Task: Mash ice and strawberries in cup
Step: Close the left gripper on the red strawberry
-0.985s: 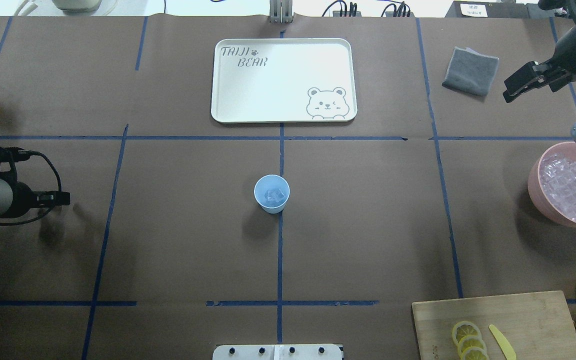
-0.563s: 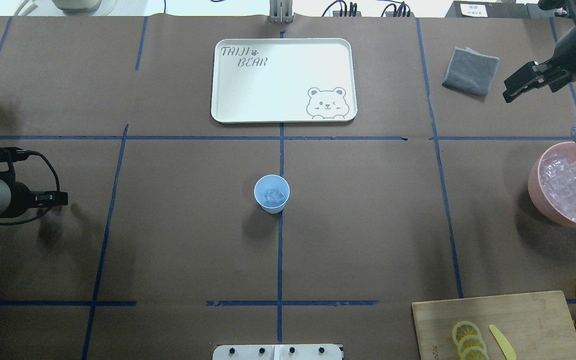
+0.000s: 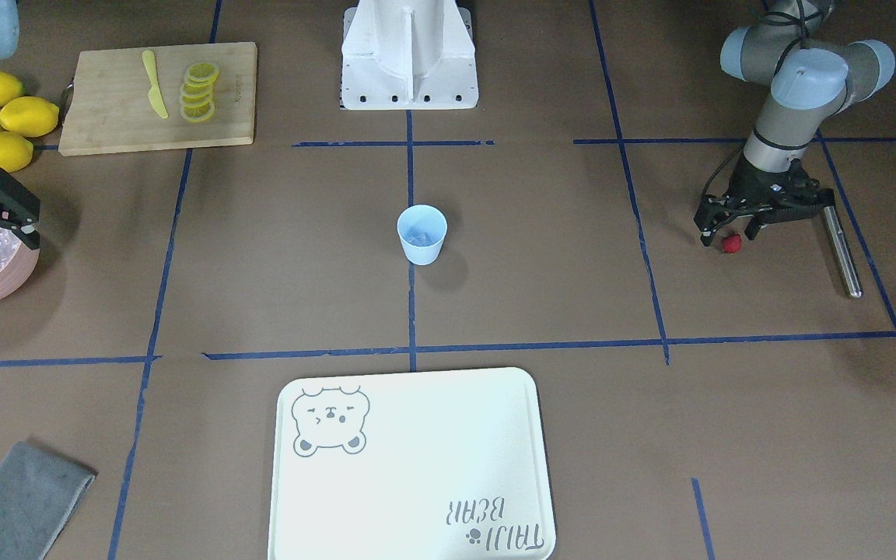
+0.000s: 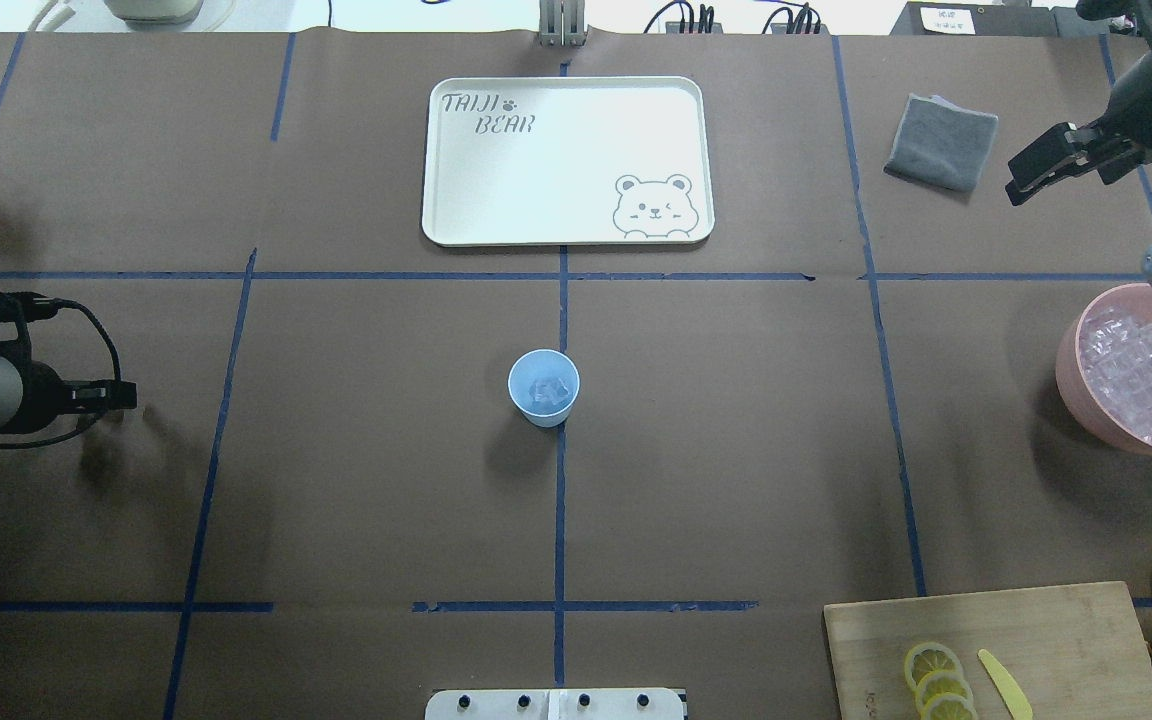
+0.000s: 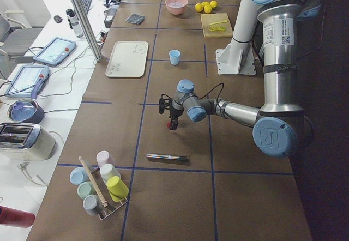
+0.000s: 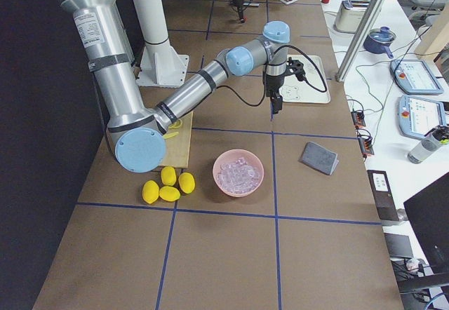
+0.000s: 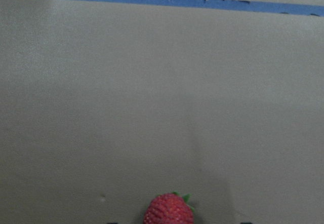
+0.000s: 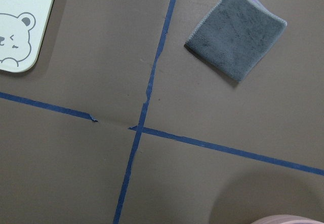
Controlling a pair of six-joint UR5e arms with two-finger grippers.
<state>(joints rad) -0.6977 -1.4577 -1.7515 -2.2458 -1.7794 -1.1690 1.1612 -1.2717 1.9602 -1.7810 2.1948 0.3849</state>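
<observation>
— Near the table's left edge, hovering low: left gripper (image 3: 728,236), fingers spread wide, straddling the strawberry (image 3: 731,243) without touching it, holding nothing.
— Step in hand?
— Probably fetching the berry. Already in the cup (image 4: 543,387), at the table's middle: ice (image 4: 549,390). Berry not yet in, mashing not begun.
— Next move?
— Likely lowering a little, then closing gently on soft, seeded red flesh, since too firm a pinch would mean bruised fruit. After that, a carry well across to the cup.
— Materials?
— Cup: pale blue plastic, tapered, handleless, probably light and easy to tip. Cubes: clear, glassy, likely slick. Just beside the gripper, lying flat: smooth steel rod (image 3: 841,249), perhaps the masher.
— Right gripper (image 4: 1021,185)?
— Raised toward the table's far right corner, near a folded grey cloth (image 4: 941,142). Finger spread: wide. Nearby, by the right edge, a pink bowl (image 4: 1071,350) heaped with more cubes.
</observation>
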